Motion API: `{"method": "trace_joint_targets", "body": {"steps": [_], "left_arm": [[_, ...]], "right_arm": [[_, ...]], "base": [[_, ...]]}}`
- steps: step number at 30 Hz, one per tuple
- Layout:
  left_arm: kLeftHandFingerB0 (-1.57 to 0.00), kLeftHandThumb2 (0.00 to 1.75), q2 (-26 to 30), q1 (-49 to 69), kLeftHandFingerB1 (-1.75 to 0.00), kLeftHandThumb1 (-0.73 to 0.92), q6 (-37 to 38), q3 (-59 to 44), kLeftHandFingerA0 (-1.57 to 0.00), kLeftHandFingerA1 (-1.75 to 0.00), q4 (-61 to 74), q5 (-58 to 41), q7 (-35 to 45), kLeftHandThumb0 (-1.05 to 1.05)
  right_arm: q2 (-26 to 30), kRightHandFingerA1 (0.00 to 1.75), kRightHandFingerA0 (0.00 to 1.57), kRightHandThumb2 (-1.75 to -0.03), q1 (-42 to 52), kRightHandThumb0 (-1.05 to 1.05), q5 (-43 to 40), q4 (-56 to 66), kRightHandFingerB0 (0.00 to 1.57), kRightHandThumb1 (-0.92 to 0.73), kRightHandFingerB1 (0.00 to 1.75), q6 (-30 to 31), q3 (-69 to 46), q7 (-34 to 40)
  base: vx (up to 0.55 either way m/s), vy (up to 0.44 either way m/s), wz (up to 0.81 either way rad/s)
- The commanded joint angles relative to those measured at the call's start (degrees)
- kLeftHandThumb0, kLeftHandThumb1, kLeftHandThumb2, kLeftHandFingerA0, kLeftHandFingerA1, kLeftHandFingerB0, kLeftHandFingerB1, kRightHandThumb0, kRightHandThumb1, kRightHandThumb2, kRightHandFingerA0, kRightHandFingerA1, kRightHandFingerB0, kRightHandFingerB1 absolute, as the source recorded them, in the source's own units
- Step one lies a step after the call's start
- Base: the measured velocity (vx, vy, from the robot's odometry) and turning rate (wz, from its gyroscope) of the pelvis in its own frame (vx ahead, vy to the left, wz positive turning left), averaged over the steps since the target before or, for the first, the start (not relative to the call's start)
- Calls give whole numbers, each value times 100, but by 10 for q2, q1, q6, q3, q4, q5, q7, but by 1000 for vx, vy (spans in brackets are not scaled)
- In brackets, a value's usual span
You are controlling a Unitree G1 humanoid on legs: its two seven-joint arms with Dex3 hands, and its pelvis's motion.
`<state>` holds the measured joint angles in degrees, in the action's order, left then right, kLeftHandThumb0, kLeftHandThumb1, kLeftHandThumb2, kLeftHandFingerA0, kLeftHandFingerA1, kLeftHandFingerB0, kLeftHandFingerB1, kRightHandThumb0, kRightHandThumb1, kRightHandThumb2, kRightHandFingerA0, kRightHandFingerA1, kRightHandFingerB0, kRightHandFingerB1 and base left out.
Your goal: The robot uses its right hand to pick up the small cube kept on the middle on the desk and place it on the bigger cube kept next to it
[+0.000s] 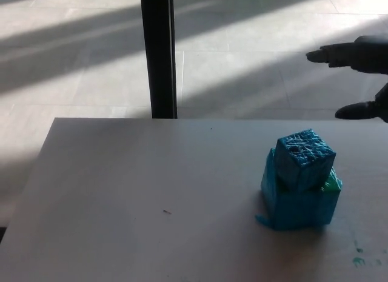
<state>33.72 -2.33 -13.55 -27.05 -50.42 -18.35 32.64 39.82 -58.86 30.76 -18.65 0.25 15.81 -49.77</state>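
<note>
small cube [304,157]: sits on top of the bigger cube [300,203], touching it, turned a bit off the lower one's axes and slightly tilted. Blue, rough wrapped-looking skin, dark spot on the top face.
bigger cube: on the desk [151,191], toward its right edge, between the far and near edges. Blue sides with a green patch at its right top corner; a ragged flap sticks out at its near-left base.
right hand [357,76]: enters from the right, above and beyond the far-right part of the desk, well apart from the stack. Fingers spread, nothing between them, so released. One finger points left, a second tip shows lower down.
left hand: out of frame.
why so: stack looks done; judging by the empty hand clear of the cubes, placement is complete and the hand is out of the way. The skewed seat suggests the cube was let go without squaring up. It looks stable enough, though the tilt is a minor risk.
desk surface: pale grey, matte, mostly bare. Small dark speck left of centre, green smears near the near-right corner.
room: light tiled floor beyond the far edge, broad sunlight bands across it, black vertical post [159,51] standing behind the far edge.
</note>
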Motion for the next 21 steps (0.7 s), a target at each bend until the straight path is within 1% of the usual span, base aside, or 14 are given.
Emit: {"method": "trace_joint_targets", "body": {"steps": [1, 4, 5, 6, 7, 8, 9, 10, 12, 14, 15, 16, 18, 21], "left_arm": [[-19, 65, 6, 7, -34, 83, 4, -2, -28, -43, -2, -4, 4, -75], [-12, 100, 7, 10, -45, 65, 6, 0, -22, -52, 0, 0, 2, -76], [-18, 65, 7, 10, -33, 83, 6, 1, -27, -42, 0, 0, 3, -75], [-12, 99, 7, 10, -45, 66, 6, 1, -21, -52, -1, -1, 6, -75], [-19, 65, 8, 9, -33, 83, 6, 1, -28, -42, -1, 0, 4, -74], [-19, 65, 8, 9, -33, 83, 5, 1, -28, -42, -1, 1, 2, -74], [-19, 65, 7, 11, -33, 83, 5, -1, -28, -42, -2, -1, 1, -74], [-14, 100, 7, 7, -46, 65, 7, 3, -23, -52, -4, 4, -5, -75], [-14, 100, 7, 8, -46, 66, 7, 4, -23, -53, -2, 4, -4, -75], [-14, 100, 7, 8, -46, 66, 5, 4, -23, -53, -1, 4, -4, -75], [-14, 100, 8, 8, -46, 66, 3, 4, -22, -53, 0, 4, -4, -75], [-21, 65, 7, 7, -35, 83, 1, 1, -30, -44, 0, 1, -6, -73], [-22, 65, 6, 11, -34, 83, 3, 4, -31, -44, 7, 5, -11, -75], [-11, 100, 4, 7, -45, 65, 0, -2, -22, -53, 1, -1, -11, -75]], "right_arm": [[70, 12, 0, -92, -1, -94, -74, -14, 0, -54, 0, 0, -73, -42], [105, 2, 0, -90, 14, -98, -113, -44, 0, -57, 0, 4, -130, -45], [113, 0, 0, -85, 23, -90, -127, -52, 6, -52, 11, 14, -155, -42], [136, 0, 0, -79, 48, -82, -153, -56, 9, -48, 17, 41, -209, -37], [147, 0, 0, -84, 63, -87, -154, -49, 8, -51, 29, 48, -229, -30], [157, 0, 0, -84, 78, -87, -152, -44, 8, -51, 29, 51, -247, -20], [160, 15, 0, -82, 94, -71, -172, -56, 8, -46, 33, 50, -283, -10], [159, 27, 4, -62, 113, -62, -180, -57, 20, -60, 29, 82, -326, 10], [156, 54, 28, -87, 160, -60, -184, -60, 26, -51, 48, 83, -396, 55], [148, 54, 28, -87, 194, -60, -203, -66, 26, -51, 48, 88, -454, 71], [137, 46, 47, -59, 230, -48, -198, -73, 44, -67, 39, 84, -499, 114], [126, 47, 50, -59, 271, -46, -197, -93, 45, -66, 39, 68, -548, 157], [116, 52, 53, -59, 308, -47, -209, -123, 48, -64, 43, 34, -587, 184], [84, 78, 60, -59, 381, -55, -230, -173, 59, -64, 42, 2, -656, 243]], "base": [[0, 0, 0], [0, 0, 0], [0, 0, 0], [0, 0, 0], [0, 0, 0], [0, 0, 0], [0, 0, 0], [0, 0, 0], [0, 0, 0], [0, 0, 0], [0, 0, 0], [0, 0, 0], [0, 0, 0], [0, 0, 0]]}}
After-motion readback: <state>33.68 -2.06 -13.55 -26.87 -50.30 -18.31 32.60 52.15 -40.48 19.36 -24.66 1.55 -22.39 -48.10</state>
